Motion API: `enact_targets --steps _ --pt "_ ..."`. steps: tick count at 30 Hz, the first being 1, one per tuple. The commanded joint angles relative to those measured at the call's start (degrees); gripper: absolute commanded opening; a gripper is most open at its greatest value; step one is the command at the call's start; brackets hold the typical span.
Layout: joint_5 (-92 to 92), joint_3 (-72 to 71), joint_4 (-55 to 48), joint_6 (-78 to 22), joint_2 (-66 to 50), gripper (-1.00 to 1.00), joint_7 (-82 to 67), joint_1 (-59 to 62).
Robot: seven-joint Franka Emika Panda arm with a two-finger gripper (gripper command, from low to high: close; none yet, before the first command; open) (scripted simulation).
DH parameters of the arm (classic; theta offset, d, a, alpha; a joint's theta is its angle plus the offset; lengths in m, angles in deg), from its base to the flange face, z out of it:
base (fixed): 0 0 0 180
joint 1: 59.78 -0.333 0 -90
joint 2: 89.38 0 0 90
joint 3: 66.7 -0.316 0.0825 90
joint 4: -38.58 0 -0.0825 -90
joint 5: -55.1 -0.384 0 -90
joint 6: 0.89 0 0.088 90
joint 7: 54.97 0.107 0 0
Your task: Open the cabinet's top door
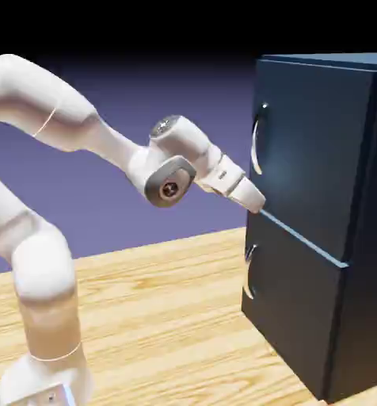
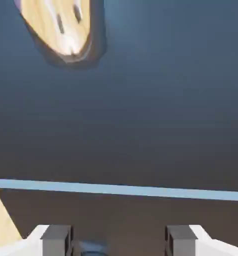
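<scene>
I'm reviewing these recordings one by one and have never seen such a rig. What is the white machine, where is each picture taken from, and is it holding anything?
The white machine is a robot arm ending in a two-finger gripper. Everything is computer-rendered. The exterior view comes from a fixed camera beside the robot; the hand view comes from a camera on the hand, looking along the fingers.

On the wooden table stands a dark blue cabinet with two front panels. The top door has a curved silver handle; a shorter lower panel has a similar one.

The gripper is open and holds nothing. It sits close to the door's lower edge, below the handle. The door looks closed.
</scene>
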Motion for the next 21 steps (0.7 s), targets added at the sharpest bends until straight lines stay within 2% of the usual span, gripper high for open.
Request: enact_targets --steps 1,21 --pt "-2.5 -1.03 -0.1 -0.51 0.92 0.0 -1.38 1.06" --pt "-52.34 -21.6 -2.16 -10.72 19.38 0.0 -29.0 22.18"
